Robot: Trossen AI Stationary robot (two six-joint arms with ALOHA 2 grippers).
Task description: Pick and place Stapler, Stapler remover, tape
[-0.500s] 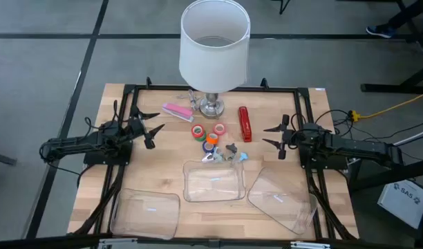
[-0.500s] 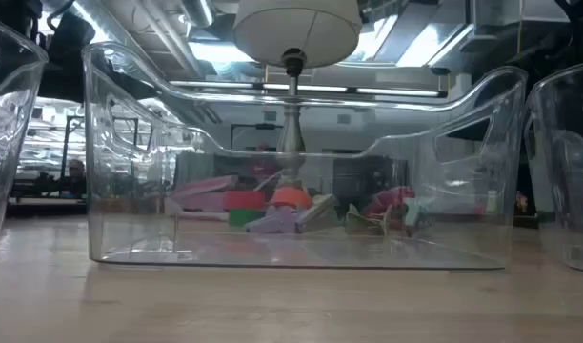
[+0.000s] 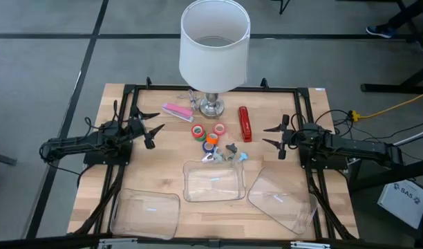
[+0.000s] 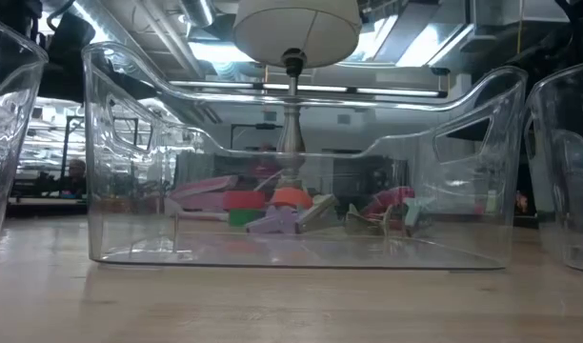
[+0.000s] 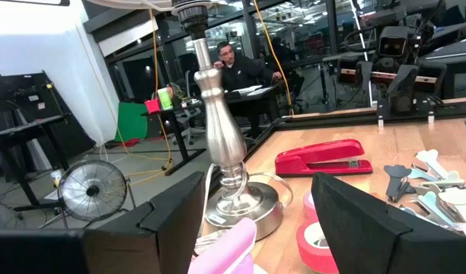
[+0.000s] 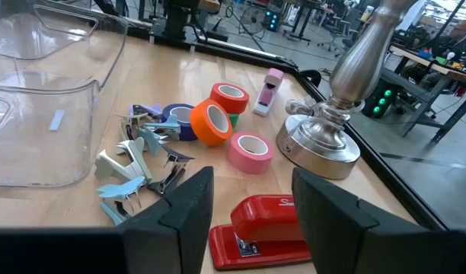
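High view shows nothing moved: both parted pincers, left pincer (image 3: 155,131) and right pincer (image 3: 272,136), flank untouched red stapler (image 3: 245,123) and tape rolls (image 3: 207,133), the task not begun.

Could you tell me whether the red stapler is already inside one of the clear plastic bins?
No, the red stapler lies on the bare wooden table beside the lamp base, outside the middle clear plastic bin.

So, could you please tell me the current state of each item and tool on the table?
Left tool: open, holding nothing.
Right tool: open, holding nothing.
Red stapler: closed, lying flat beside the lamp base.
Pink stapler: lying flat.
Tape rolls: loose, clustered on the table.
Staple removers: heaped by the middle bin.
Three clear bins: empty.
Lamp: upright.
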